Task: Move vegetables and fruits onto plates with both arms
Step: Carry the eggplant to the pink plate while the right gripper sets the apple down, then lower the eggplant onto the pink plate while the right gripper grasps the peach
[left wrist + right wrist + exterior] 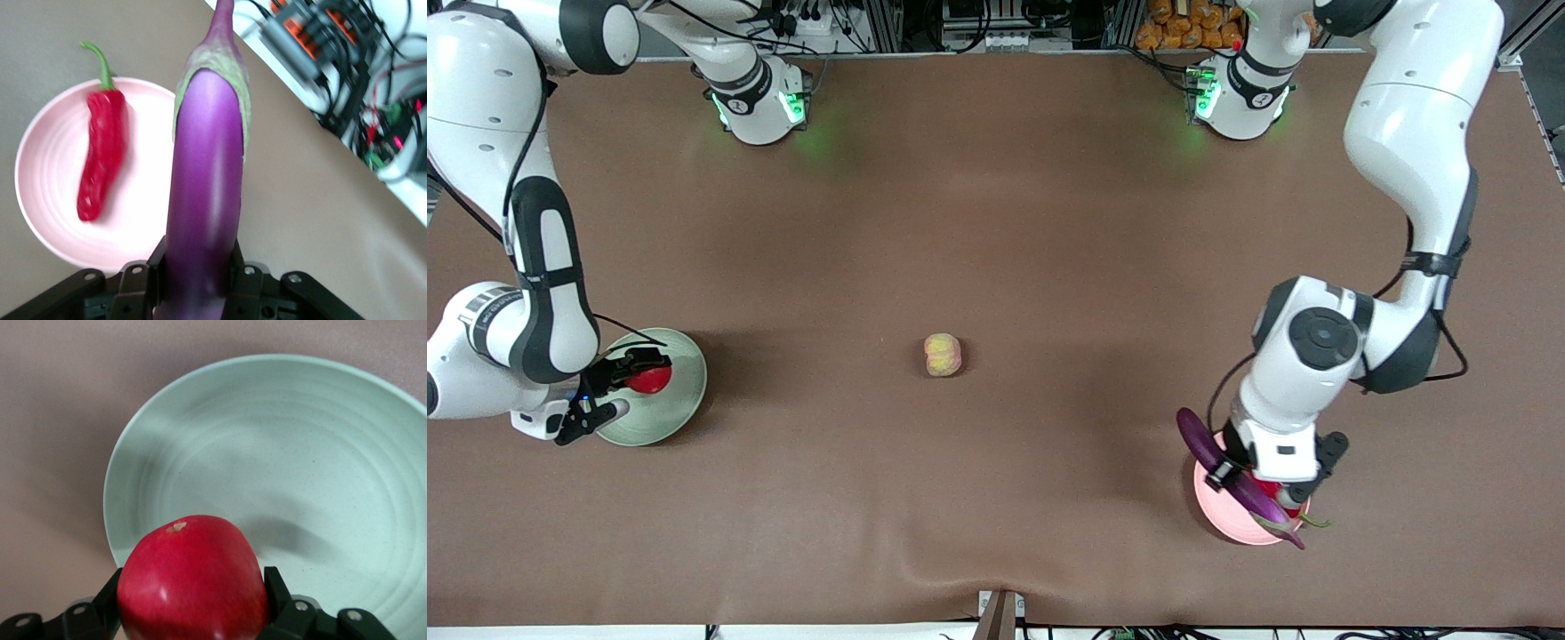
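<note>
**Both arms over their plates, each with produce between its fingers**

At the right arm's end of the table, the right arm folds down from its base with the elbow bent low, its forearm angled toward the green plate (680, 404). The right gripper (624, 391) hangs over that plate, fingers opening on either side of the round red fruit (193, 580); the right wrist view shows the fruit above the plate's bare ribbed surface (its little crown tip (177, 527) faces the camera).

At the left arm's end, the left arm arches high from its base, bends sharply at the elbow and drops its wrist nearly straight down over the pink plate (1221, 514). The left gripper (1261, 484) has its fingers closed around the purple eggplant (207, 200) near the blunt end, with the green-capped stem end pointing away from the wrist. The eggplant is held slanted over the plate and juts past the rim at both ends. The red chili pepper (101, 155) lies on the pink plate, its green stem reaching the rim.

The peach-like fruit (943, 355) sits alone on the brown table (996, 222) near the middle, well apart from both plates.
</note>
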`<action>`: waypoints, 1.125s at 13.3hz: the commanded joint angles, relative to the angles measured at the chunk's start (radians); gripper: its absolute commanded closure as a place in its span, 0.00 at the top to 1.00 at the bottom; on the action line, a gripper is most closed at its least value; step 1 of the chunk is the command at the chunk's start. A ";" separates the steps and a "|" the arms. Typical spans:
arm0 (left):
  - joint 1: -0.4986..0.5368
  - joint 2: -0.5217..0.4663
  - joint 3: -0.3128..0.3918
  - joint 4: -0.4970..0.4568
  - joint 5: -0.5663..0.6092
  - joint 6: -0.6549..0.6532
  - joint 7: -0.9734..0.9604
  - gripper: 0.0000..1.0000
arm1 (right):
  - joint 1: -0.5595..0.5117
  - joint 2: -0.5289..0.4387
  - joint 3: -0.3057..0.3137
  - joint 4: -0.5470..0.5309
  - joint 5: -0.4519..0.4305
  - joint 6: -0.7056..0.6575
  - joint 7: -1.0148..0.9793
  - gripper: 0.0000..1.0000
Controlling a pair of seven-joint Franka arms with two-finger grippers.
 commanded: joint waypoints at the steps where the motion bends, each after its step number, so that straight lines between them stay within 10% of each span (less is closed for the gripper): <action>1: 0.059 0.052 -0.016 0.035 -0.026 0.036 0.035 0.00 | -0.016 -0.005 0.023 0.031 -0.003 -0.024 -0.012 1.00; 5: 0.079 0.107 -0.010 0.035 -0.028 0.110 0.095 0.00 | 0.099 -0.029 0.030 0.124 0.006 -0.176 0.136 1.00; 15: 0.110 0.126 -0.007 0.006 -0.052 0.116 0.174 0.00 | 0.449 -0.034 0.068 0.166 0.102 -0.073 0.727 1.00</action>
